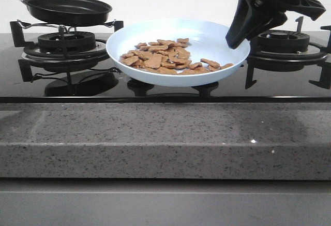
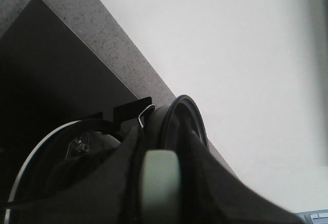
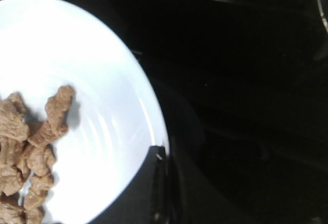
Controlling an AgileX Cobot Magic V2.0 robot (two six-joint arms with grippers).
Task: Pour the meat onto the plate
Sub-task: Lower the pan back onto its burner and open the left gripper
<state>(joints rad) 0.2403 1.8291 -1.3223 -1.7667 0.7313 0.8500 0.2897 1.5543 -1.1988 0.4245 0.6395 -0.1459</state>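
Note:
The pale blue plate (image 1: pixel 207 34) is over the middle of the black hob, and the meat (image 1: pixel 165 58) lies heaped in its near left half. My right gripper (image 1: pixel 237 39) is shut on the plate's right rim. In the right wrist view the fingers (image 3: pixel 154 183) pinch the edge of the plate (image 3: pixel 77 44), with the meat (image 3: pixel 31 147) well clear of them. The black frying pan (image 1: pixel 67 9) hangs empty and about level above the left burner. In the left wrist view my left gripper (image 2: pixel 160 149) is shut on the pan's pale handle (image 2: pixel 160 183), and the pan (image 2: pixel 188 119) is edge-on.
The left burner (image 1: pixel 66 42) with its pan supports is under the pan, and the right burner (image 1: pixel 284 42) is under my right arm. A speckled grey stone counter (image 1: pixel 165 138) runs along the front of the hob. I cannot tell whether the plate touches the hob.

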